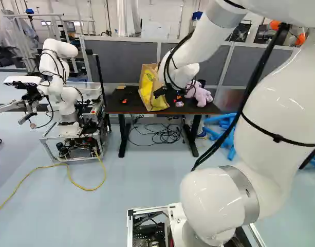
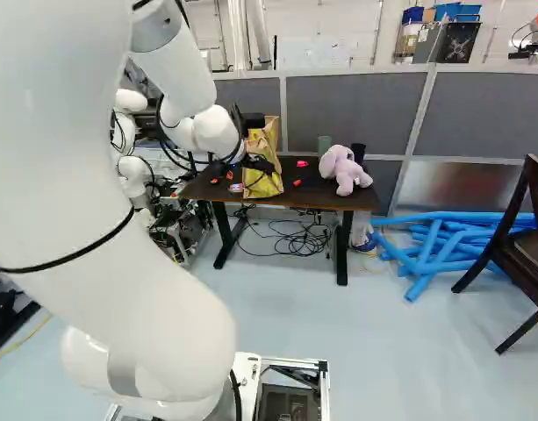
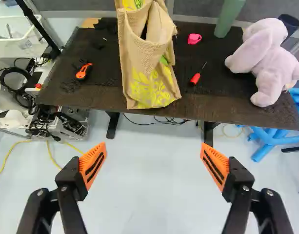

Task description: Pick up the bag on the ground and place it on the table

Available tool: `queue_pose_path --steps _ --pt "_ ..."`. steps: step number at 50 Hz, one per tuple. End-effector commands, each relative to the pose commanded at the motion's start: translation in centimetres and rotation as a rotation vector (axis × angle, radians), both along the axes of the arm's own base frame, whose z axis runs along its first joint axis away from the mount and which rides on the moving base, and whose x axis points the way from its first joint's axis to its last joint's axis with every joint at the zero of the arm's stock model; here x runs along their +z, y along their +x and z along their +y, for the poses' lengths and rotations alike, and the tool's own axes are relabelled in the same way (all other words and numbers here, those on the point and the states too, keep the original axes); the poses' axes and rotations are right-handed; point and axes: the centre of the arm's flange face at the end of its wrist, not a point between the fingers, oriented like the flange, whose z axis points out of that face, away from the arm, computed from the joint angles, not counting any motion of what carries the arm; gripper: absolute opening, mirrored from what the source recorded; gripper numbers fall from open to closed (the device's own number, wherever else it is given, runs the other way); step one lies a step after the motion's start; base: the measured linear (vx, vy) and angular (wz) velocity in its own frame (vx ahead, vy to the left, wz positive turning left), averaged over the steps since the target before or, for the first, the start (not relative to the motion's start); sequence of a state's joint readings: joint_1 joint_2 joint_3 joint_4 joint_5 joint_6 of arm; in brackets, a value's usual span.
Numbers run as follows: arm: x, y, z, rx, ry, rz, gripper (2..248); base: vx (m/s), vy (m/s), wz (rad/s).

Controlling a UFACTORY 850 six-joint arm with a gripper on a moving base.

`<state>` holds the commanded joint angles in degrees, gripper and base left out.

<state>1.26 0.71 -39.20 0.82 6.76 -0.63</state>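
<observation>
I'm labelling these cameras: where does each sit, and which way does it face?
Left base view: behind and left of the arm, looking ahead and down at the table; arm at right.
Right base view: behind and right, facing the same way; arm at left.
Wrist view: on the wrist, looking along the open gripper toward the bag.
The base views share table and bag.

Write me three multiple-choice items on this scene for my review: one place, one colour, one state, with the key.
1. Where is the bag?
A) On the floor
B) On the table
C) On a chair

2. What colour is the plush toy?
A) Pale purple
B) Green
C) Orange

3. How is the gripper?
A) Shut on the bag
B) Shut, empty
C) Open, empty

Key:
1 B: all three views show it on the tabletop.
2 A: its body and ears look lilac.
3 C: its orange pads stand wide apart, holding nothing.
</observation>
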Motion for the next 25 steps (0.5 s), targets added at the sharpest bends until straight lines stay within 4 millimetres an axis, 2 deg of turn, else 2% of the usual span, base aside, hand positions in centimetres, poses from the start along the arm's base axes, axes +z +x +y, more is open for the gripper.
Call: queue_pose_path --steps 25 --pt "-3.9 -6.3 -0.5 -0.009 0.0 -0.164 247 0.0 0.0 0.0"
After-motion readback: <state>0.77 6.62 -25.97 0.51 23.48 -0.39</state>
